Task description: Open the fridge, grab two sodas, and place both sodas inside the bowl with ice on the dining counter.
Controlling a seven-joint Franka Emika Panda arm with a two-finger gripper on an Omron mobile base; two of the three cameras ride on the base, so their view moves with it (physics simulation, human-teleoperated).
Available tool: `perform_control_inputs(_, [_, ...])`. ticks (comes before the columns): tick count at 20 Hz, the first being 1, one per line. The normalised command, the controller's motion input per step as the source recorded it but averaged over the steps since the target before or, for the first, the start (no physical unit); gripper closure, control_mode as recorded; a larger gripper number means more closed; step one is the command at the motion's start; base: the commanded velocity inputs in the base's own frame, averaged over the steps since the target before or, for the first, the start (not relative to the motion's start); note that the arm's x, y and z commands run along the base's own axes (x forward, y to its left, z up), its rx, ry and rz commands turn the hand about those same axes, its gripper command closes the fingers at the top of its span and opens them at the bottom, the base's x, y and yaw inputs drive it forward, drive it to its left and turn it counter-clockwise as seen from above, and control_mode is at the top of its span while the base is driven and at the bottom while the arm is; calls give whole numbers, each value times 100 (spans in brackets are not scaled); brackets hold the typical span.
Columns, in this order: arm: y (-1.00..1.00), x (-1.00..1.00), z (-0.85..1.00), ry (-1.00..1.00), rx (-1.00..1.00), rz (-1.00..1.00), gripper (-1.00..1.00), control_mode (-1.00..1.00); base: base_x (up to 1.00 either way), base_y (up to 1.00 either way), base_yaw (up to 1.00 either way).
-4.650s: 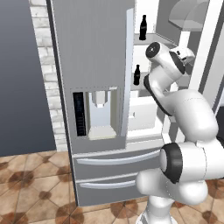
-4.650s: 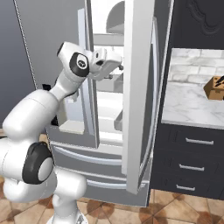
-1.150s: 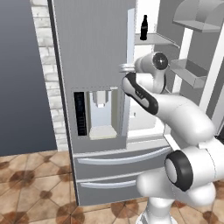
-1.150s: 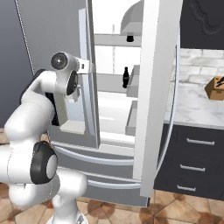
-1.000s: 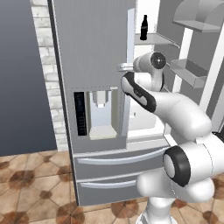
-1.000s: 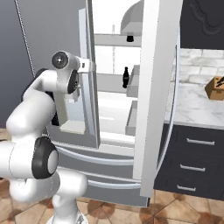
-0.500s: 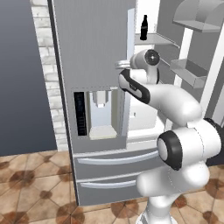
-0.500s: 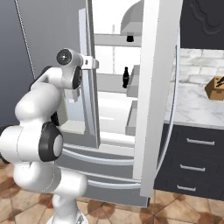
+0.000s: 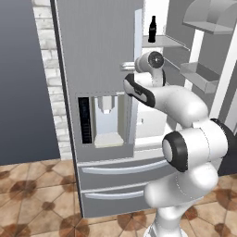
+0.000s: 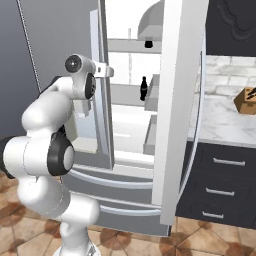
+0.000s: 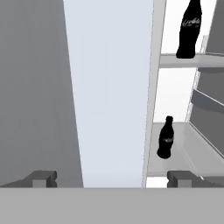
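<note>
The tall grey French-door fridge point(image 9: 99, 69) was found half opened: its right door point(image 10: 177, 105) was swung wide, baring the white interior, while the left door point(image 11: 37, 87), the one with the dispenser recess, looked shut or nearly so. The claw point(image 11: 109, 177) was held high at the inner edge of that left door, spread wide with nothing between its tips point(image 11: 43, 178); the long vertical handle point(image 10: 99, 75) was seen just ahead of the wrist, though contact could not be made out.

Neither soda had been taken. One small near-black cola-shaped bottle point(image 11: 189, 29) stood upright near the front edge of the upper grey shelf point(image 11: 192, 60), and the second bottle point(image 11: 165, 138) stood upright on the shelf point(image 11: 186, 148) below it, towards that shelf's left side. Both were well apart from the claw.

The task was therefore judged to be in its first step. Left to do were the grasping of each bottle in turn and their carrying to the bowl with ice. A light marble-look worktop point(image 10: 225, 120) over dark drawers was seen to the right of the fridge, with a small brown block point(image 10: 246, 100) near its far edge.
</note>
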Motion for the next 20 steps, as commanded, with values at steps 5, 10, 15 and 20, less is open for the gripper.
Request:
perform_control_inputs(5, [7,38,-1,3,0,-2,100,-100,0,0,0])
perform_control_inputs(10, [6,24,0,3,0,0,100,-100,0,0,0])
perform_control_inputs(15, [8,-19,0,0,0,5,100,-100,0,0,0])
perform_control_inputs(20, [22,-72,0,0,0,8,100,-100,0,0,0])
